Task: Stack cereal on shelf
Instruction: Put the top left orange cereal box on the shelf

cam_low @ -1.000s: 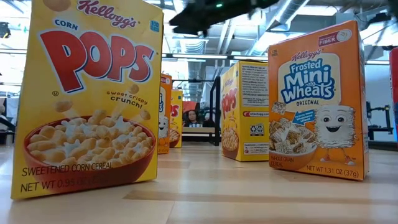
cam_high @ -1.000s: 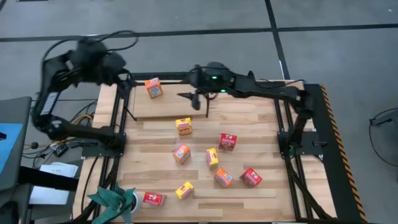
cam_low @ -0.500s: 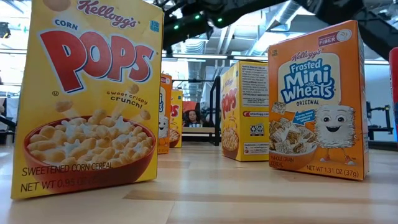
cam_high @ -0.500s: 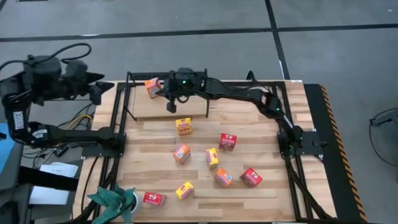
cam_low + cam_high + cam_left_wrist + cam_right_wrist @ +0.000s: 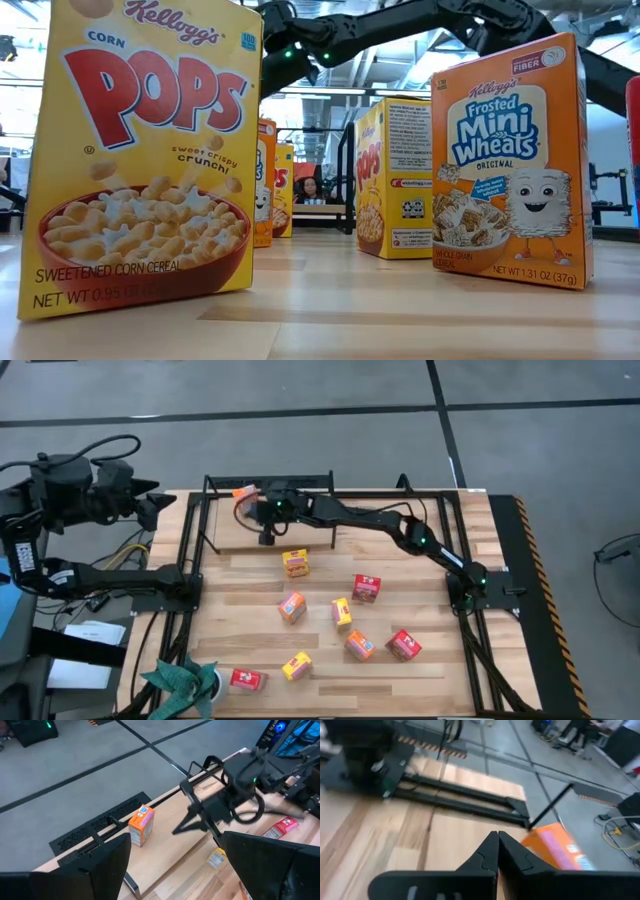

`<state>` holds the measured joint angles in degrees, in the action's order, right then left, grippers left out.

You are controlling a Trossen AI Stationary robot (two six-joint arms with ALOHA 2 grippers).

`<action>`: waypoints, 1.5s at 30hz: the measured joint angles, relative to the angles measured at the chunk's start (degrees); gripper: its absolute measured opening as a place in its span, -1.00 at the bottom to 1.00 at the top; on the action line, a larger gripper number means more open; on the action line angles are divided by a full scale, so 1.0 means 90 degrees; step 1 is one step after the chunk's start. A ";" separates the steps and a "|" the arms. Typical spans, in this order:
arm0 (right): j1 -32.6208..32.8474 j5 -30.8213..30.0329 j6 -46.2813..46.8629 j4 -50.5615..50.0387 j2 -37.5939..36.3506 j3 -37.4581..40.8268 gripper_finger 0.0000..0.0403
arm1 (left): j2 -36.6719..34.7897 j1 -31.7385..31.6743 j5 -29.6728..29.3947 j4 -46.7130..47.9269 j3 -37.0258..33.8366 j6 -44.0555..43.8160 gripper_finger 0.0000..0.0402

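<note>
Right jaws (image 5: pixel 497 851): pressed together, empty, over low black-framed wooden shelf (image 5: pixel 300 532).
Small orange cereal box (image 5: pixel 559 847): just beside them.
Left jaws (image 5: pixel 172 857): spread, off worktop.

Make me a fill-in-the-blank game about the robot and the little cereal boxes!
1. The right gripper has its fingers ____.
2. The only cereal box on the shelf is colored ____.
3. The left gripper hangs off the table's ____ side.

Missing words: shut; orange; left
</note>
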<state>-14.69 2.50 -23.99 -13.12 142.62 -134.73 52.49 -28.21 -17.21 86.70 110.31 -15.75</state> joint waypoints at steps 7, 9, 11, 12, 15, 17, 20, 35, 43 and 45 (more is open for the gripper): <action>0.0003 -0.0143 -0.0057 0.0194 0.0111 0.0001 -0.95 | 0.0000 -0.0002 -0.0044 -0.0003 -0.0008 0.0011 0.51; -0.0005 -0.0287 -0.0058 0.0102 0.0127 0.0014 -0.90 | -0.0010 -0.0002 -0.0114 -0.0024 -0.0127 -0.0146 0.51; 0.0002 -0.0352 -0.0065 0.0004 0.0077 0.0014 -0.85 | -0.0010 -0.0002 -0.0128 -0.0024 -0.0387 -0.0179 0.51; 0.0004 -0.0352 -0.0068 -0.0172 -0.0013 0.0016 -0.83 | -0.0006 -0.0002 -0.0120 -0.0029 -0.0568 -0.0131 0.51; 0.0011 -0.0486 -0.0313 -0.0754 -0.0455 -0.0009 -0.81 | -0.0002 -0.0002 -0.0117 -0.0401 -0.1313 0.0118 0.51; -0.0016 -0.0665 -0.0560 -0.1188 -0.0971 -0.0001 -0.81 | -0.0005 0.0000 -0.0096 -0.0914 -0.1959 0.0267 0.50; -0.0125 -0.1014 -0.0982 -0.1865 -0.2108 0.0001 -0.87 | -0.0033 -0.0002 0.0011 -0.1816 -0.2988 0.0405 0.43; -0.1263 -0.1469 -0.0650 -0.3142 -0.5265 -0.0042 -0.80 | -0.0099 -0.0020 0.0501 -0.4446 -0.6187 0.0539 -0.92; -0.1277 -0.1435 -0.0667 -0.3703 -0.5451 0.0003 -0.94 | -0.0090 -0.0464 0.0690 -0.5377 -0.6846 0.0523 -0.99; -0.1348 -0.1440 -0.0667 -0.3872 -0.5577 -0.0012 -0.95 | -0.0094 -0.0586 0.0779 -0.5700 -0.6961 0.0578 -0.99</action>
<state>-26.83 -10.46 -29.99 -47.97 92.42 -134.84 51.64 -33.48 -10.20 35.39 47.66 -10.55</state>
